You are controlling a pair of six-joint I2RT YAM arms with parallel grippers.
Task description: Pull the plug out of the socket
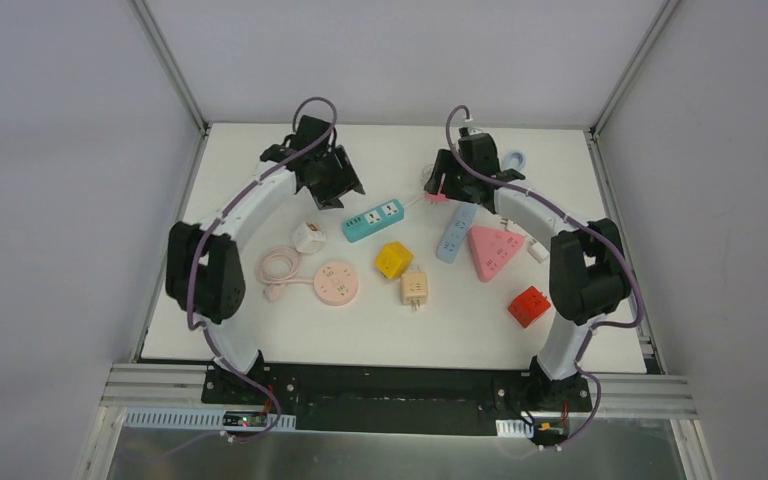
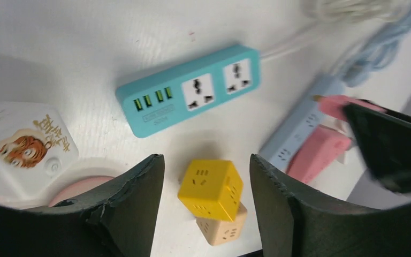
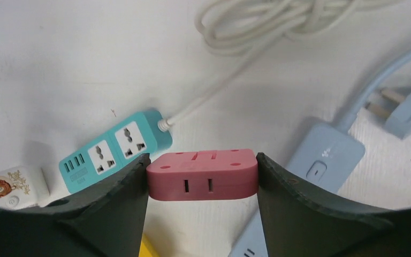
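A pink plug (image 3: 202, 174) with two slots on its near face hangs above the table, and my right gripper (image 3: 202, 160) is shut on it, one finger on each end. In the top view this plug (image 1: 434, 193) is in the air at the back, between the teal socket strip (image 1: 374, 219) and the light blue socket strip (image 1: 457, 232), touching neither. My left gripper (image 2: 206, 160) hovers open above the table with nothing between its fingers. The teal strip (image 2: 190, 96) lies just beyond it with its sockets bare.
A yellow cube socket (image 1: 393, 259) and a beige one (image 1: 415, 288) sit mid-table, with a pink triangular strip (image 1: 495, 250) and a red cube (image 1: 529, 306) to the right. A round pink socket (image 1: 337, 281) and a white adapter (image 1: 309, 238) lie left. A white cable coil (image 3: 267, 24) lies at the back.
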